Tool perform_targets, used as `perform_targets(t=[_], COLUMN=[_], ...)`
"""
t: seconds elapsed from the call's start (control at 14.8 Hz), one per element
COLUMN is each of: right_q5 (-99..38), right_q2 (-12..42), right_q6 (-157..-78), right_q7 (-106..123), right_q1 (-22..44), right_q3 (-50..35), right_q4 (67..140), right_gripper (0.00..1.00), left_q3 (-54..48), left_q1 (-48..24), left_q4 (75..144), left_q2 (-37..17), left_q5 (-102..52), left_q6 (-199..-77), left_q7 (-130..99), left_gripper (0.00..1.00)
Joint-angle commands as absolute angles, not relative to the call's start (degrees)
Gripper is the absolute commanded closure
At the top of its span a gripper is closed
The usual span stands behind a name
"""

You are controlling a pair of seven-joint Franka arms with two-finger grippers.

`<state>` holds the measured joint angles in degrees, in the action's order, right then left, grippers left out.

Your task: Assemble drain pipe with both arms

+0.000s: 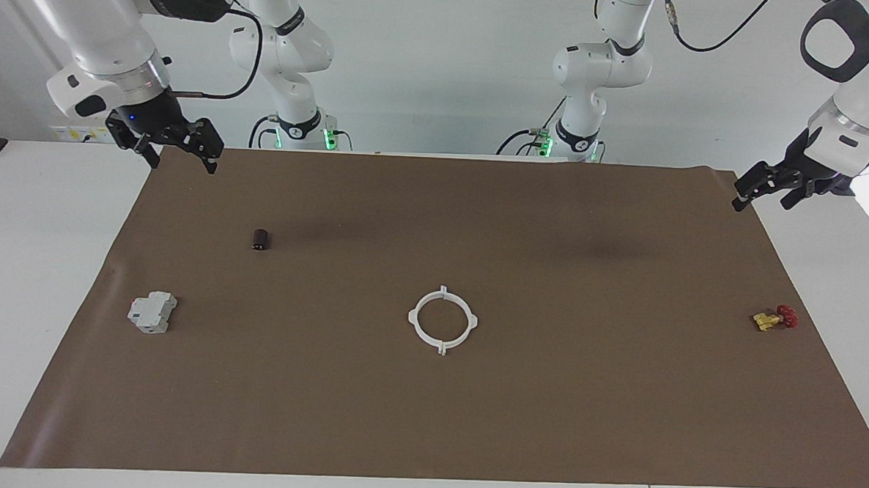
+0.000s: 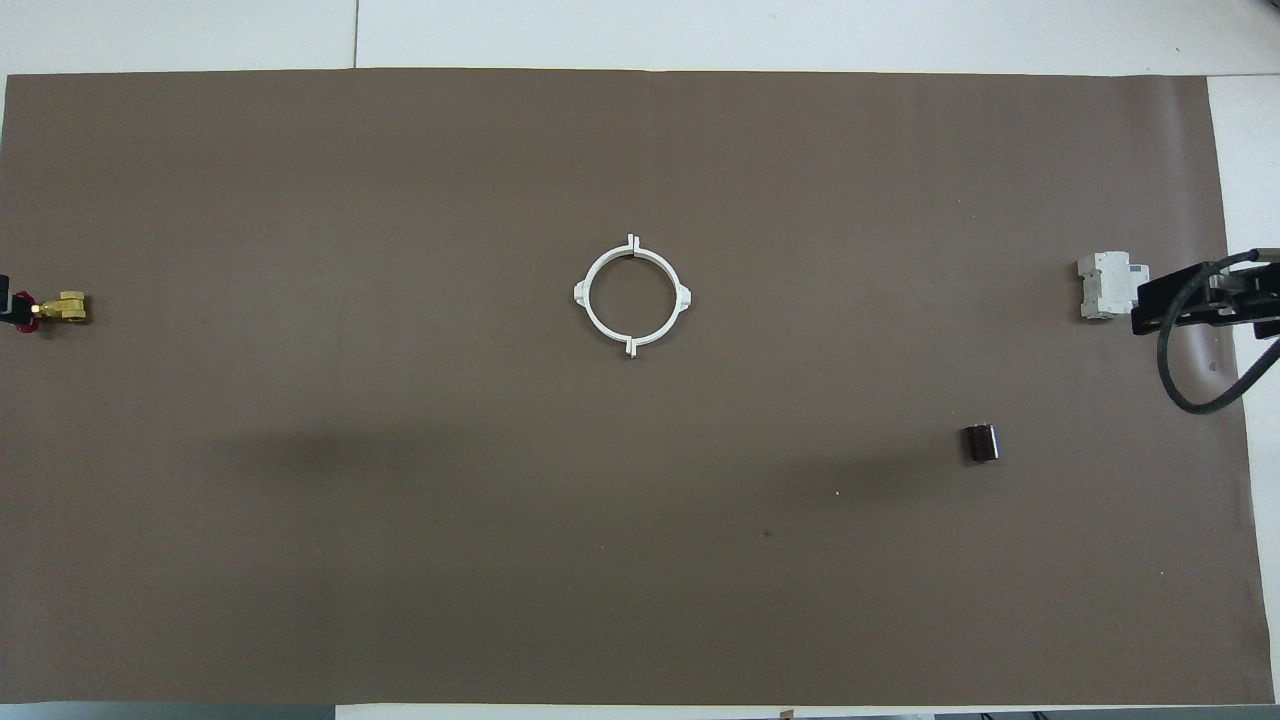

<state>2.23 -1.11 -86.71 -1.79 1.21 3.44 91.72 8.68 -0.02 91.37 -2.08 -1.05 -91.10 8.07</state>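
The drain pipe (image 1: pixel 413 319) lies flat in the middle of the brown mat, its two white half-rings meeting at their tabs as one closed ring; it also shows in the overhead view (image 2: pixel 583 294). My right gripper (image 1: pixel 183 161) is open and empty, raised over the mat's corner at the right arm's end, well away from the ring. In the overhead view the right gripper (image 2: pixel 1160 305) shows beside the grey box. My left gripper (image 1: pixel 763 202) is open and empty, raised over the mat's corner at the left arm's end.
A grey blocky box (image 1: pixel 153 312) (image 2: pixel 1105 285) lies toward the right arm's end. A small dark cylinder (image 1: pixel 261 239) (image 2: pixel 981 443) lies nearer to the robots than the box. A yellow-and-red valve (image 1: pixel 774 318) (image 2: pixel 62 308) lies at the left arm's end.
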Motion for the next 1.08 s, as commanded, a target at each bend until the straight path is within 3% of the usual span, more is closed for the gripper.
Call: perform_targets(t=[0.0,0.47,1.02], right_q5=[1.0,0.8,0.7], right_q2=[-1.3,-1.3,-1.3], right_q6=[-87.8,-87.9,-88.1], right_q7=[-0.7,-0.7,-0.6], right_q1=[0.6,0.6,0.4], right_q3=[3.3,3.3,3.3], right_q4=[91.8,91.8,91.8], right_gripper=[0.0,0.0,0.0], left_q3=[8.8,8.3,8.2], left_q1=[-0.4,-1.1,-4.3], left_q4=[92.2,92.8,88.9], left_q2=[-1.3,-0.9,-1.8], left_q5=[-1.3,-0.9,0.2], left_q6=[-90.4,-91.1,-89.9], left_q7=[8.9,7.8,3.7], left_gripper=[0.0,0.0,0.0])
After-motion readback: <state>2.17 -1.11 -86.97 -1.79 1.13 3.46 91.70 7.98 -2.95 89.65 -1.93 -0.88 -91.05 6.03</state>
